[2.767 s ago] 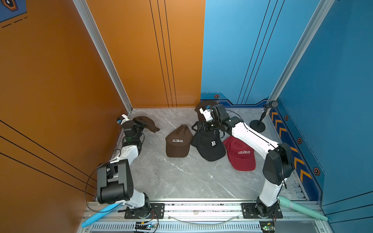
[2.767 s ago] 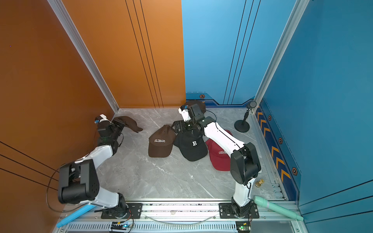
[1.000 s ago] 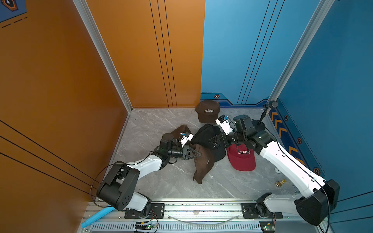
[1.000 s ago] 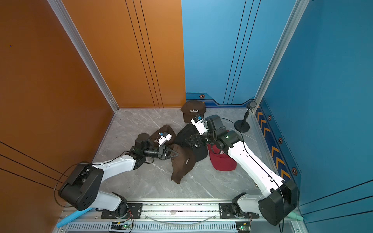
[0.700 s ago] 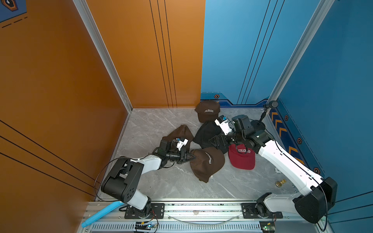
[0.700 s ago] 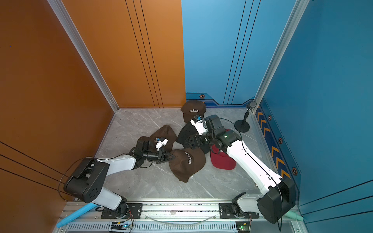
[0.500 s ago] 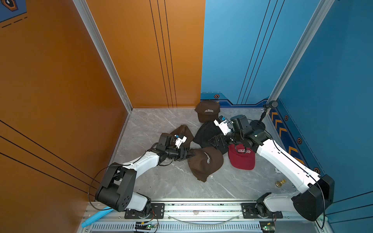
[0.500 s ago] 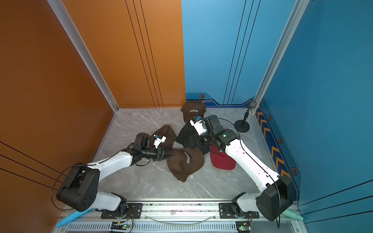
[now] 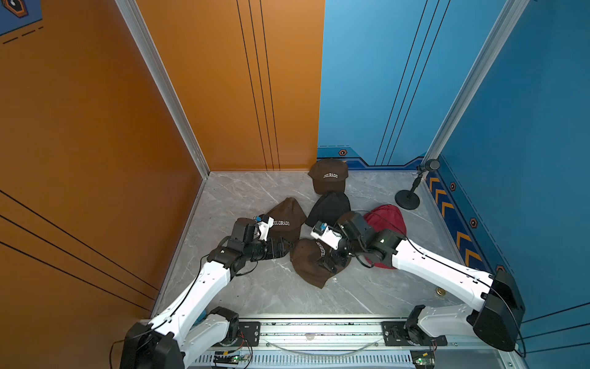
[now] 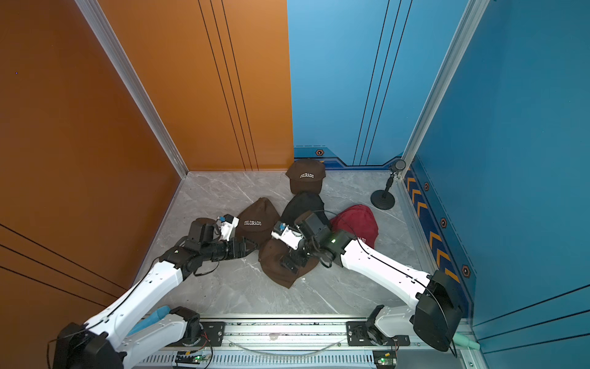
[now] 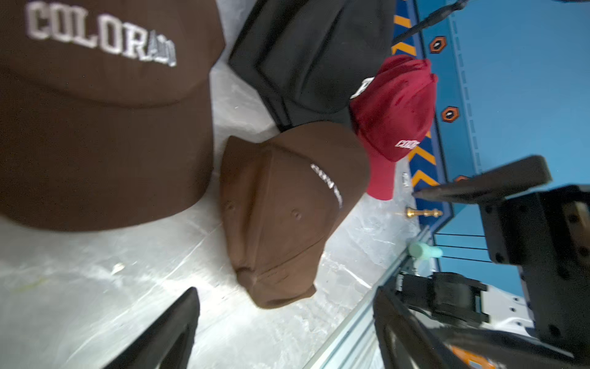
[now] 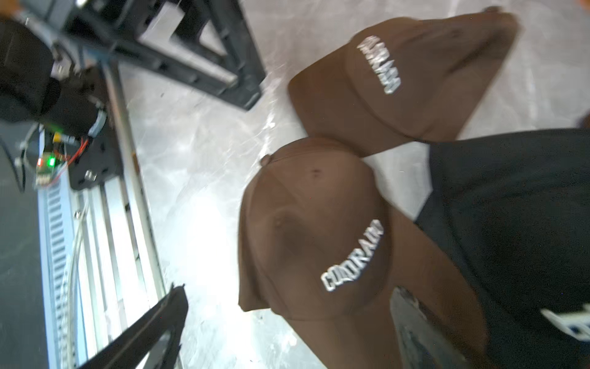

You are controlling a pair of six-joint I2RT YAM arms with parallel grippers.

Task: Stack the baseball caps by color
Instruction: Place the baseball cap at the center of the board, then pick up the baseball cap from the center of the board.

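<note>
caps (image 9: 285, 220) lie bunched. the nearest brown cap (image 9: 306, 259) sits under the right claw (image 9: 329, 262), jaws wide open, and just past the left claw (image 9: 288, 246), open and empty too. closing now could also pinch the black cap (image 9: 329, 206) touching it behind, mixing colors. beyond the claws, another brown cap (image 9: 329, 177) waits by the wall (image 9: 287, 127).

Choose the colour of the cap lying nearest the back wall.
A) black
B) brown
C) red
B: in a top view, the brown cap with COLORADO lettering lies farthest back, beyond the black cap and the red cap.
</note>
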